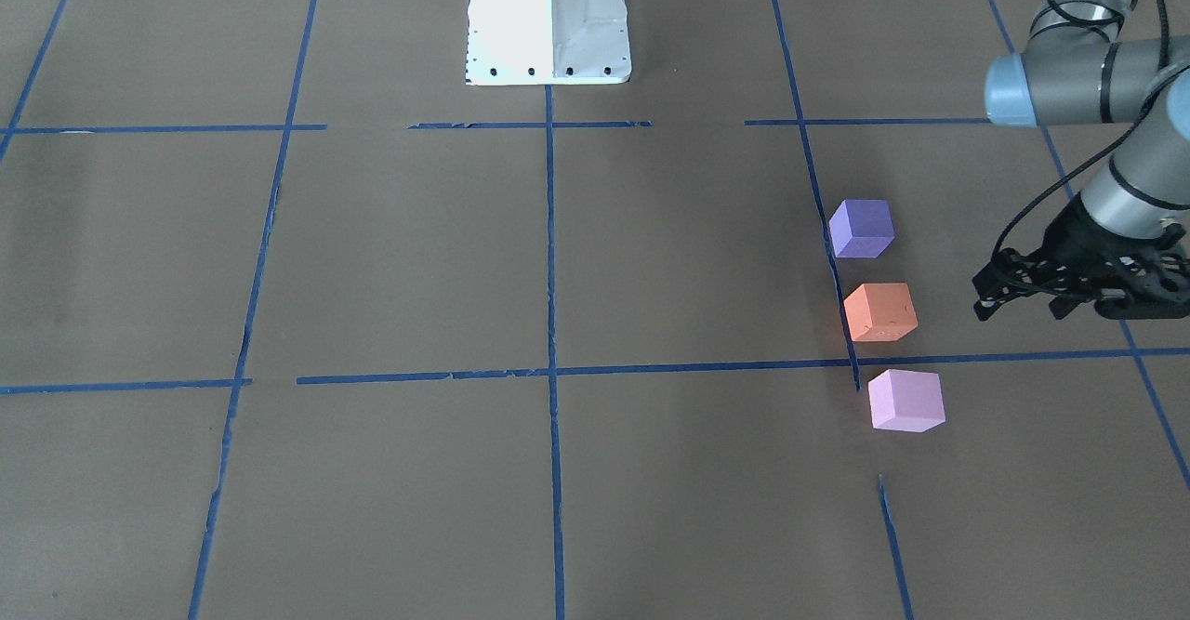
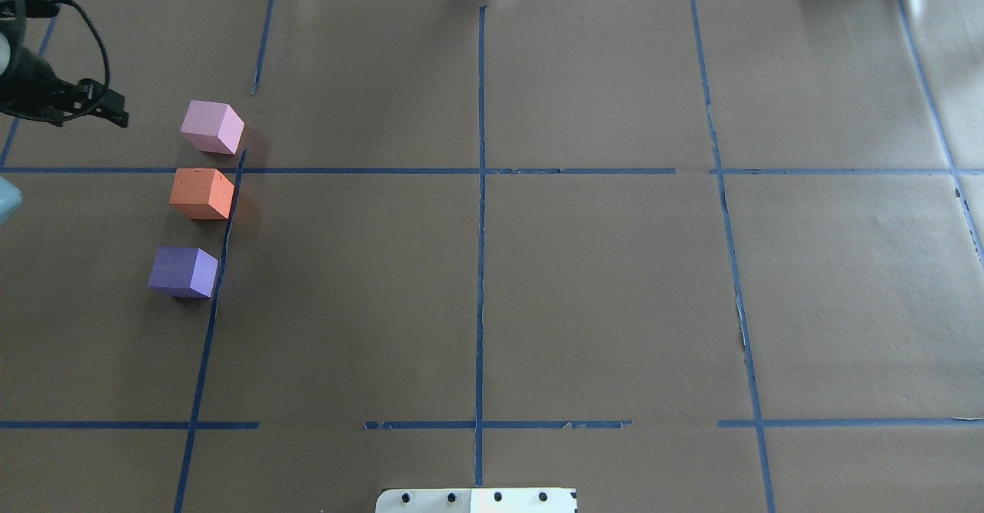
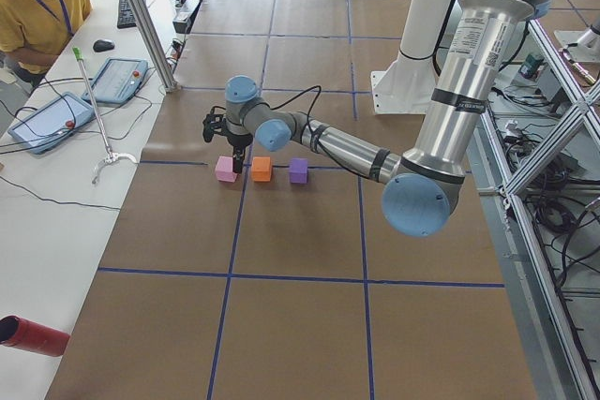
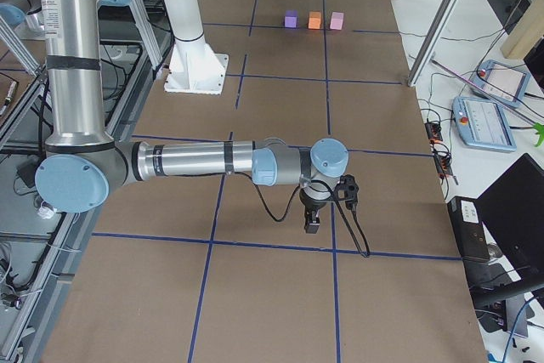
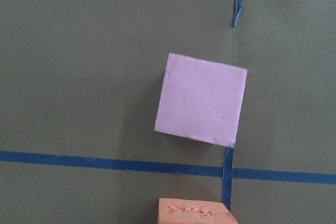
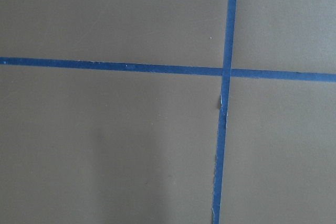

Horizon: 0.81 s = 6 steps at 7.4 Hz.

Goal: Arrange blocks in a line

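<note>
Three blocks lie in a row on the brown table along a blue tape line, with small gaps between them: the blue-violet block (image 1: 862, 228) (image 2: 183, 271), the orange block (image 1: 879, 311) (image 2: 201, 194) and the pale pink block (image 1: 906, 401) (image 2: 212, 126). My left gripper (image 1: 1021, 309) (image 2: 115, 113) is open and empty, raised beside the row on its outer side. The left wrist view looks down on the pink block (image 5: 202, 99) and the edge of the orange block (image 5: 194, 212). My right gripper (image 4: 311, 223) shows only in the exterior right view, far from the blocks; I cannot tell whether it is open or closed.
The white robot base (image 1: 548, 20) (image 2: 477, 500) stands at the table's middle edge. Blue tape lines (image 2: 480, 228) grid the brown paper. An operator (image 3: 37, 7) sits at a side table with tablets, and a red cylinder (image 3: 33, 336) lies there.
</note>
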Tool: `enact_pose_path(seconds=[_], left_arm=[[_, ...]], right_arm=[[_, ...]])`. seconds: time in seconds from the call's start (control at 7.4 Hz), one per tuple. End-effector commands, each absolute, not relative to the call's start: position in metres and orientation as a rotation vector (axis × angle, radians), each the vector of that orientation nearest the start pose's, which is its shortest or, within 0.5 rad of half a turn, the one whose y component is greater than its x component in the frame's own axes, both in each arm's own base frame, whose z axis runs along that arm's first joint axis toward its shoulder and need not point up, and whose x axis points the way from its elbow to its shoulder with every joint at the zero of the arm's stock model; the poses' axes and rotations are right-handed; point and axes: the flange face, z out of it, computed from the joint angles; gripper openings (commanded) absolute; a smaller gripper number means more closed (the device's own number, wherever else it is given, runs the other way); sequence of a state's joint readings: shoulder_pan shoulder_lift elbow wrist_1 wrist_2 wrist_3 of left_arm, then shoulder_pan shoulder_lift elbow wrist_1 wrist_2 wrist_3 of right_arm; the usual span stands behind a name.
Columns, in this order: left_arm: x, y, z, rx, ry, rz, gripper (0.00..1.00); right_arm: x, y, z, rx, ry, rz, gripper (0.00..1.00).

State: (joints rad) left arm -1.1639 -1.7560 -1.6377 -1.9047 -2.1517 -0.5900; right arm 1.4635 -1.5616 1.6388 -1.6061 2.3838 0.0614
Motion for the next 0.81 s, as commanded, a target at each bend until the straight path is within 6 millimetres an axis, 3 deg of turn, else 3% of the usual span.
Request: enact_pose_path(seconds=[0.0,0.14,0.27,0.68], left_arm=[[0.060,-0.535,0.589,0.268,0.650,0.184,0.99],[0.019,-0.508,0.626,0.245,0.635,0.191,1.00],[0.001,-0.493,0.640,0.228,0.645,0.157,1.00],[-0.014,-0.490,0.650,0.174,0.637,0.104,1.00]], right_arm=[[0.007,-0.501,0.621,-0.028,-0.814,-0.061,1.00],[0.007,-0.501,0.621,-0.028,-0.814,-0.061,1.00],[0.007,-0.501,0.622,-0.030,-0.813,-0.060,1.00],[0.007,-0.501,0.622,-0.030,-0.813,-0.060,1.00]])
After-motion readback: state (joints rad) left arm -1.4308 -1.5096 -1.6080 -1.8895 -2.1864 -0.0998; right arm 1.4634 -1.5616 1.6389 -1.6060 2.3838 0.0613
